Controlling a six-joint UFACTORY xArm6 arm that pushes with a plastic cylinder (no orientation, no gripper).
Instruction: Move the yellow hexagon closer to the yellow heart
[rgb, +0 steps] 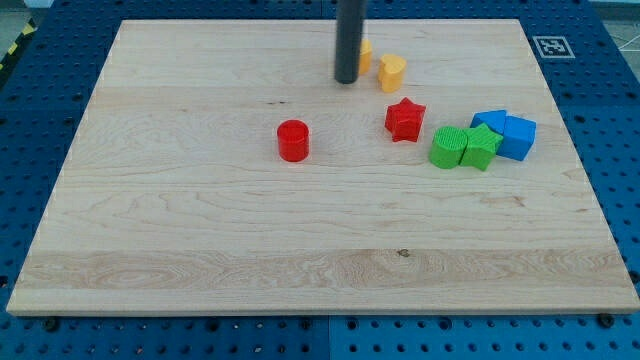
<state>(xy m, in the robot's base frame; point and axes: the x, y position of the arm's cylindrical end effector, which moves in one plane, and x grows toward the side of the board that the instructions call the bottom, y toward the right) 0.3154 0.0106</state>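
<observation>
The yellow heart (392, 72) lies near the view's top, right of centre. The yellow hexagon (366, 53) sits just up and left of it, mostly hidden behind my rod, only its right edge showing. My tip (346, 80) rests on the board directly left of the hexagon, touching or almost touching it, and left of the heart.
A red star (405, 119) lies below the heart. A red cylinder (293, 140) stands left of centre. At the right, a green cylinder-like block (447, 147), a green star (480, 148) and two blue blocks (512, 134) form a cluster.
</observation>
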